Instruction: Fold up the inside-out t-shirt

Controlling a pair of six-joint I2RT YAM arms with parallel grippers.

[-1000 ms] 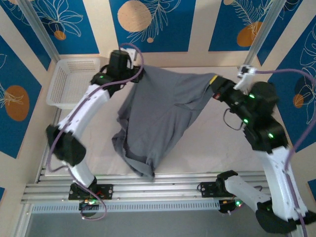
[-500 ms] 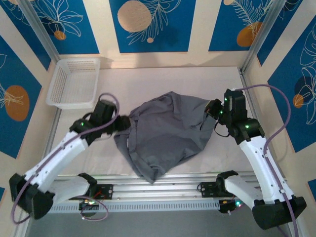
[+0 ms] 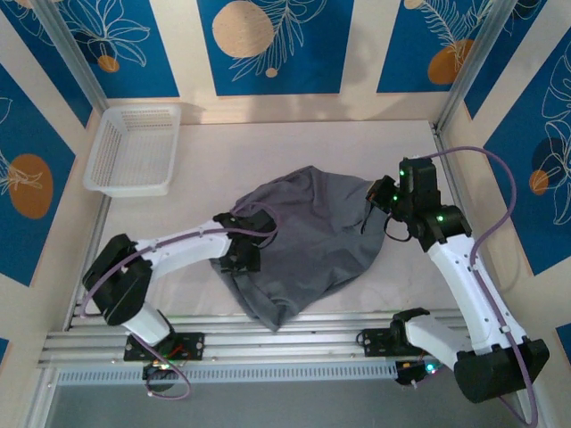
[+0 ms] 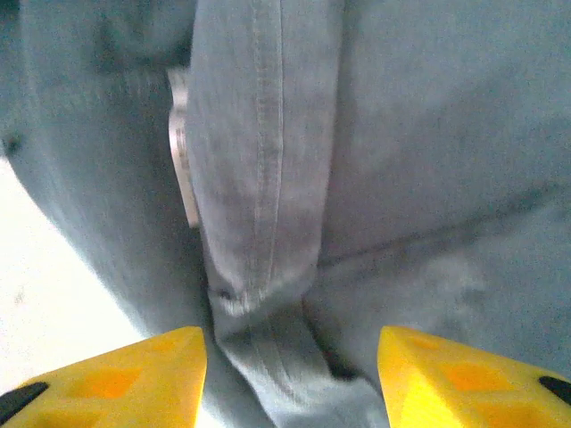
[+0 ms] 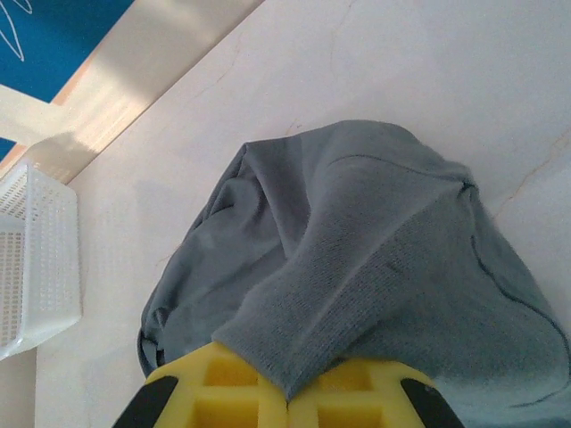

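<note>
Mid-table, the t-shirt [image 3: 308,236] lies heaped, long axis near-left to far-right, right hand [image 5: 287,392] pinching it, left hand [image 4: 290,343] released.

White arm links [image 3: 183,251], black joints [image 3: 122,278], green lights [image 3: 403,164], purple cables [image 3: 473,150]; yellow tool fingers [image 4: 116,379]

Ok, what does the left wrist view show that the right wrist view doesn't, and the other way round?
Left wrist: a close look at the t-shirt's stitched hem, with what looks like a pale label beside it. The hem runs down between the jaws of the open left gripper.
Right wrist: the shirt heaped up, the basket, a blue wall panel, and the right gripper shut on a fold.
Both: grey cloth, white table, yellow fingers.
</note>
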